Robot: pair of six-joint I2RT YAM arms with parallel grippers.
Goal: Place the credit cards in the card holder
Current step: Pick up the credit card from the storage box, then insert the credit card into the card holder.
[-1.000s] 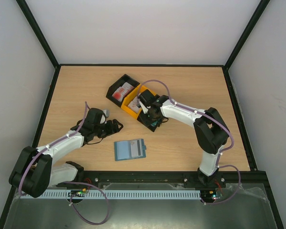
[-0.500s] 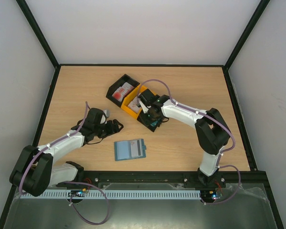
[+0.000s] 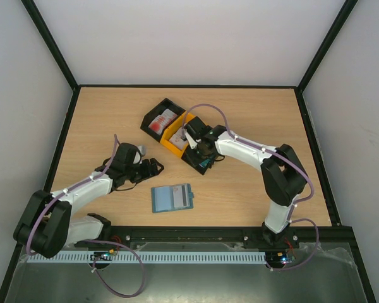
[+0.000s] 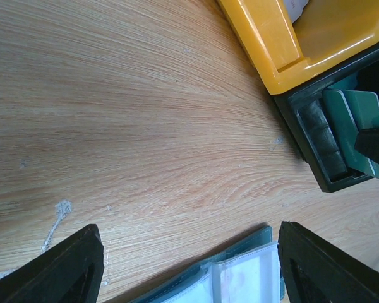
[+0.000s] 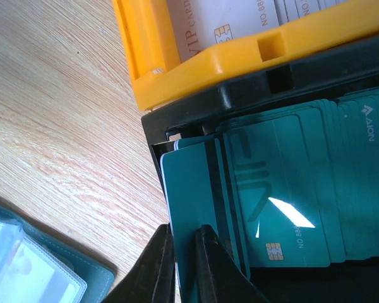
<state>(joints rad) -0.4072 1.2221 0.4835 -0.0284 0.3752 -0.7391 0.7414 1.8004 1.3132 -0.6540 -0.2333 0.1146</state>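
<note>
Right wrist view: one green card (image 5: 188,189) stands tilted up out of the green stack (image 5: 290,183) inside a black bin (image 5: 240,85). Its near edge is pinched between the nearly closed fingers of the right gripper (image 5: 184,262). A yellow bin (image 5: 145,57) touches this bin on its far side and holds whitish cards (image 5: 221,19). In the top view the bins form a slanting row in the middle of the table (image 3: 252,113). A second black bin (image 3: 150,115) at the far left end of the row holds red-and-white cards (image 3: 162,120). The card holder (image 3: 172,198) lies open and flat on the wood, nearer than the bins and apart from them, with its clear pockets facing up. The left gripper (image 3: 153,167) is low, just far-left of the holder. Its fingers are spread wide and grasp nothing.
</note>
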